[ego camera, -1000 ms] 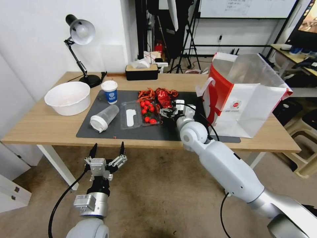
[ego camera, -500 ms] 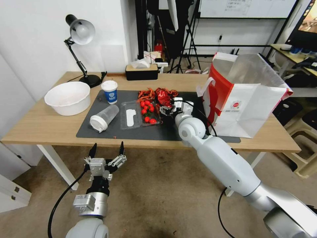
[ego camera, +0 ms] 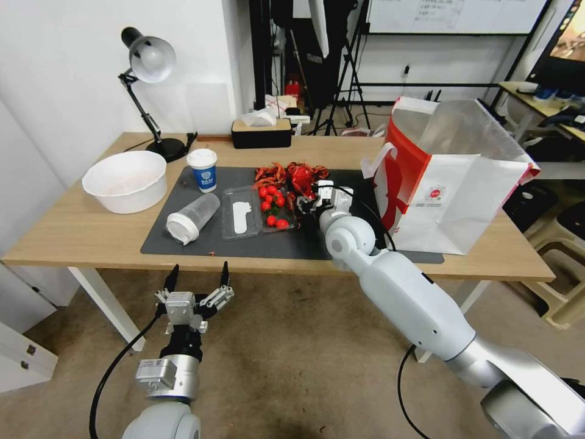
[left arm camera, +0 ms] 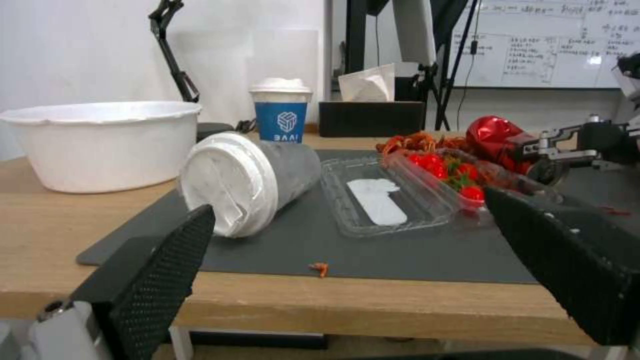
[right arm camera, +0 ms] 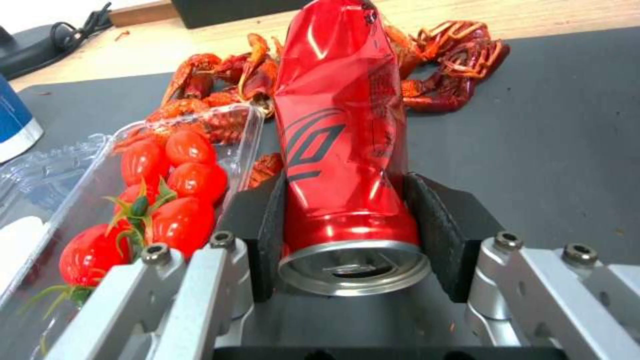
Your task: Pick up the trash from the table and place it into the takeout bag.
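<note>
Held in front of the near edge of the tabletop [ego camera: 85, 235] and a little above it, the left hand [ego camera: 196, 286] waits idle with its fingers spread wide and nothing between them. Farther in, on the dark mat [ego camera: 201, 241], the right hand [right arm camera: 347, 230] has its two black pads [right arm camera: 437, 225] set on either side of the crushed red can [right arm camera: 340, 145], near the can's open end; the pads look to be touching the metal, so the hand reads as clenched on the can, which lies on the mat. Just beside it sits a clear tray of tomatoes [right arm camera: 160, 200], with crayfish shells [right arm camera: 447, 65] piled behind. The lidded clear cup [ego camera: 192, 218] lies on its side to the left, the paper cup [ego camera: 202, 169] stands behind it, and the white bowl [ego camera: 126, 180] rests on bare wood. The takeout bag [ego camera: 454, 189] stands open to the right.

The likely trouble is the grip: the dented, glossy can tapers, so it could slip or swing once lifted. A sideways drag could also knock the tray or scatter shells, and the bag's near wall is close enough to catch on the way over.

Against the picture a second ago, the right arm has reached farther across the mat and its hand has closed in around the can; everything else stands as it did.
</note>
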### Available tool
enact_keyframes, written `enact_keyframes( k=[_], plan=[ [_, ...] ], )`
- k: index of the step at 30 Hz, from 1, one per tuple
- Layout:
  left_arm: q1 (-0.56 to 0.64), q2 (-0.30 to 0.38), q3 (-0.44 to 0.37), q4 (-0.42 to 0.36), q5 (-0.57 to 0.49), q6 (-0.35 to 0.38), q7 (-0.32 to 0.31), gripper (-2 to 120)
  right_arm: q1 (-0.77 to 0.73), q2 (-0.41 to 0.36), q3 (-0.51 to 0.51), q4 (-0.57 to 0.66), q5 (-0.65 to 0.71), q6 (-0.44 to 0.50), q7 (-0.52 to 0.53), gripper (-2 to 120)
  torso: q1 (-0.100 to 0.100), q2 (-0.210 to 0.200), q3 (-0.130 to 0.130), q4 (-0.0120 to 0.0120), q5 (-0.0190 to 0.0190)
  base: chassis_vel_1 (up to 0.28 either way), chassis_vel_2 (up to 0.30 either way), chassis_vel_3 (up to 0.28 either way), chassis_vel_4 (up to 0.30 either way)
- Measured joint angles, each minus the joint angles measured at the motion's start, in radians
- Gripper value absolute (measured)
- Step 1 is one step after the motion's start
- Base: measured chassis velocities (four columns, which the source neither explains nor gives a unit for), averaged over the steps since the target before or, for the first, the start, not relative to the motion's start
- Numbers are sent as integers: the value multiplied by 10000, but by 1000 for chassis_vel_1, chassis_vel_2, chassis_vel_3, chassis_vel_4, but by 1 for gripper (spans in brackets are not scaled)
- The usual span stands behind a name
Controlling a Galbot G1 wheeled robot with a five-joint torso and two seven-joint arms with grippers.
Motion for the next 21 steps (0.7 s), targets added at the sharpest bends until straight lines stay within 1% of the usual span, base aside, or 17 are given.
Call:
enact_keyframes(
  k=[7,9,12,13,15,17,19,21],
  plan=[
    [0,-2,3,5,1,-9,0,100,-204,-122,157,377,-9,-27,84,43,1,-1,3,-2,0,0,0,0,0],
    [0,-5,4,7,1,-16,0,100,-342,-229,340,778,29,-6,98,43,1,-1,3,-3,0,0,0,0,0],
    [0,-9,8,13,3,-20,0,100,-430,-314,450,1052,30,123,40,42,1,-1,3,-2,0,0,0,0,0],
    [-1,-19,26,16,10,-23,0,100,-544,-429,569,1461,63,271,-100,42,1,-2,3,-1,0,0,0,0,0],
    [-2,-23,32,20,17,-24,0,100,-598,-482,636,1664,85,365,-203,42,1,-2,3,-2,1,0,0,0,0],
    [-3,-35,59,23,40,-28,0,100,-747,-685,913,2346,86,802,-685,42,1,-2,2,-3,0,0,0,0,0],
    [-3,-37,62,23,42,-28,1,100,-774,-726,987,2514,72,913,-798,42,1,-2,3,-2,0,0,0,0,0],
    [-5,-38,66,23,52,-29,2,100,-858,-891,1406,3200,-42,1291,-1245,41,1,-2,3,0,0,0,0,0,0]
  ],
)
